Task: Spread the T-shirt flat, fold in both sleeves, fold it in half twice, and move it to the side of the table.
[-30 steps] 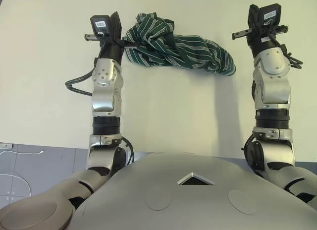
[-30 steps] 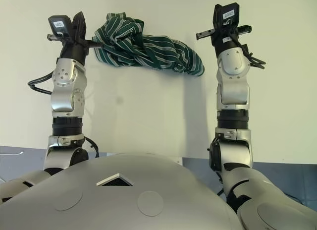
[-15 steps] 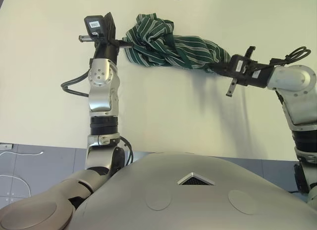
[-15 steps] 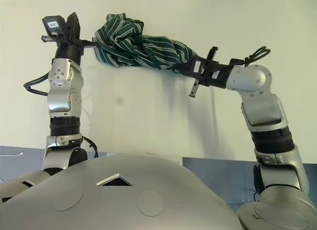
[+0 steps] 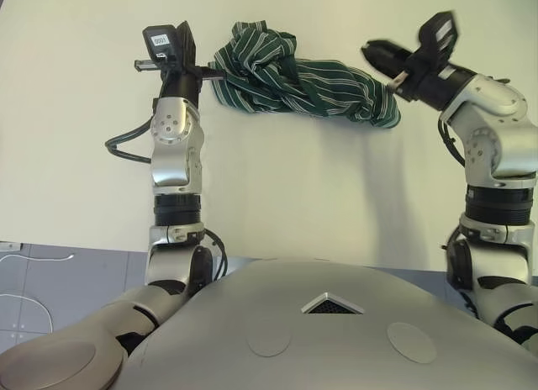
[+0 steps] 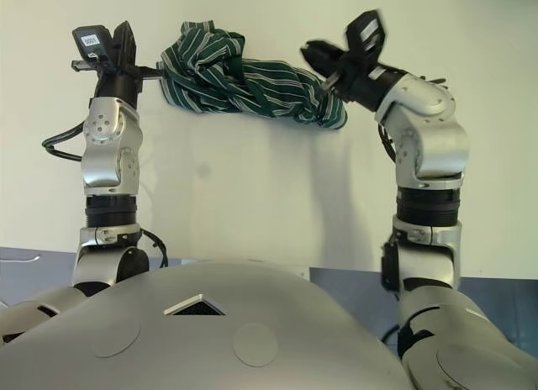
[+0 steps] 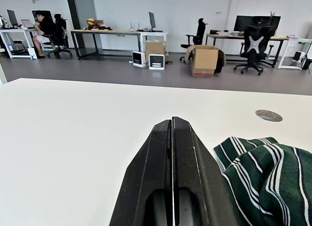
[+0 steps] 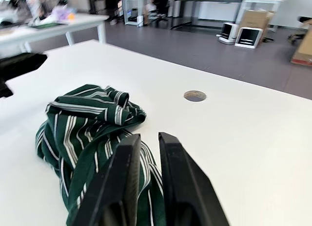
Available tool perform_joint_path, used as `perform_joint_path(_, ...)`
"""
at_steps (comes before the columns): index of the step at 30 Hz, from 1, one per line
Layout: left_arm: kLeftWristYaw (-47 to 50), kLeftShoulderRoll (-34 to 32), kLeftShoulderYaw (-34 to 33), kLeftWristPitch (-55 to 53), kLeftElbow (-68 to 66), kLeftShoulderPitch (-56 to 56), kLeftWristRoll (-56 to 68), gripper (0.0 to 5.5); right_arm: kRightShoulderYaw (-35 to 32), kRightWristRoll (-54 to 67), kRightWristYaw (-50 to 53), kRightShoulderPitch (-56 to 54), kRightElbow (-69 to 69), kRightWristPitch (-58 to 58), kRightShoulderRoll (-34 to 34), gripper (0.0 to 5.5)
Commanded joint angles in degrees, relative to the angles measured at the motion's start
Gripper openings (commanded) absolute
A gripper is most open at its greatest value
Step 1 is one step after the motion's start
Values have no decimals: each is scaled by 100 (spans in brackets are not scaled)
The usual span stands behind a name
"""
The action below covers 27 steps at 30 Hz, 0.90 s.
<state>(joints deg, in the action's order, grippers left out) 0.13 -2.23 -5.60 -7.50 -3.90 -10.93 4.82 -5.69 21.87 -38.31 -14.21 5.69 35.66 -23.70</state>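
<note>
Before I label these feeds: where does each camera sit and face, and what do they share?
Eye views: on the head, facing forward and down at table and crumpled T-shirt; both arms show.
Left wrist view: on the left wrist, facing across the table toward an office; shut left gripper shows.
Right wrist view: on the right wrist, facing the T-shirt; right gripper shows.
All share the T-shirt.

Left claw [image 7: 171, 126] pressed closed, right claw [image 8: 148, 136] apparently parted.

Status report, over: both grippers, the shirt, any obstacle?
Left gripper shut, beside crumpled green white-striped T-shirt. Right gripper slightly open, above its other end. No obstacle seen.
</note>
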Motion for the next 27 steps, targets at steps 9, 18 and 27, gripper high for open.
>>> perform_joint_path(9, -23, -20, -11, -4, -223, -236, -14, 0, 1601, -1605, -1121, 937, 617, -2191, -1381, 75)
perform_joint_path(18, -86, -77, -20, 5, -327, -333, 5, 0, 1764, -1782, -985, 969, 184, -2422, -1146, 199)
perform_joint_path(27, -107, -75, -9, 11, -369, -362, -18, 0, 2195, -2905, -617, 755, -493, -3601, -1146, 112)
